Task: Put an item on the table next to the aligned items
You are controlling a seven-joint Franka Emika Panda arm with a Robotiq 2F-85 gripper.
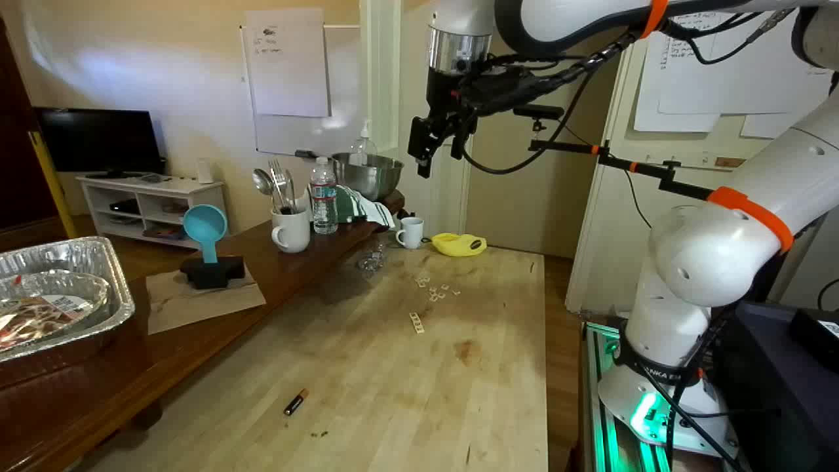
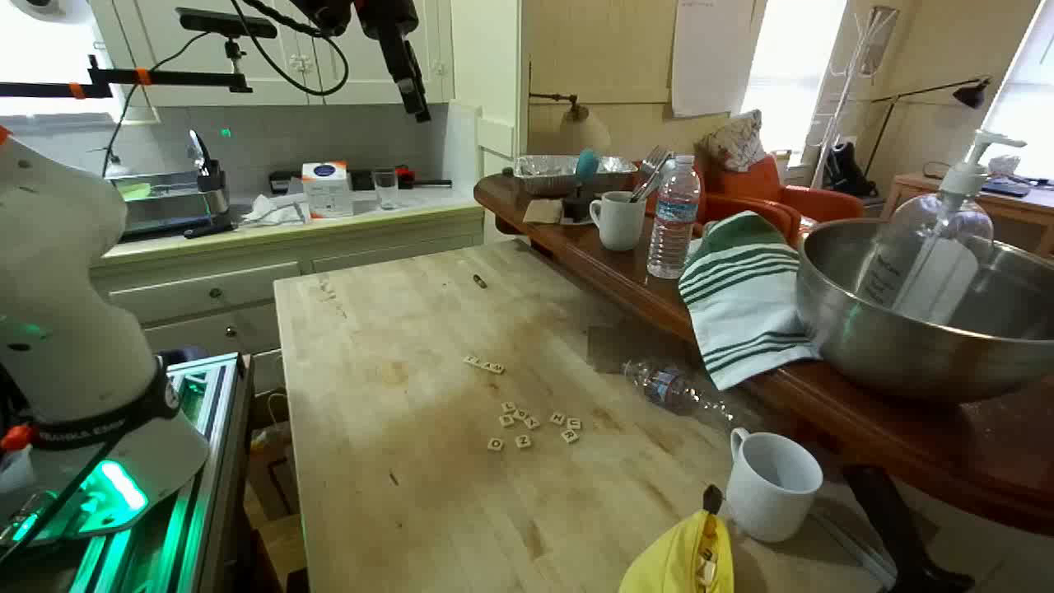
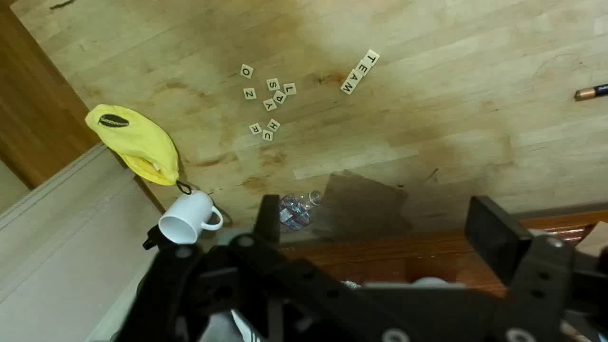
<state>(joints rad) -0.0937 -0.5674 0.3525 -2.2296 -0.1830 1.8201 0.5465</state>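
Note:
The light wooden table (image 1: 367, 380) (image 2: 370, 461) (image 3: 456, 42) shows in all views. A straight row of several letter tiles (image 1: 417, 322) (image 2: 484, 365) (image 3: 353, 81) lies on it, reading TEAM in the wrist view. Several loose letter tiles (image 1: 433, 297) (image 2: 524, 442) (image 3: 273, 84) lie scattered near the row, among them O, Z, S, L, P, Y, R and H. My gripper (image 1: 439, 157) (image 2: 418, 105) (image 3: 380, 221) is high above the table. Its fingers are wide apart with nothing between them in the wrist view.
A battery (image 1: 296, 402) (image 3: 586, 93), a yellow banana pouch (image 1: 459, 245) (image 3: 137, 142), a white mug (image 2: 774, 486) and a crushed plastic bottle (image 2: 671, 391) lie on the table. A raised dark brown counter (image 1: 308, 275) runs alongside, bearing a utensil mug (image 1: 292, 231), water bottle (image 1: 324, 196) and metal bowl (image 2: 906, 354).

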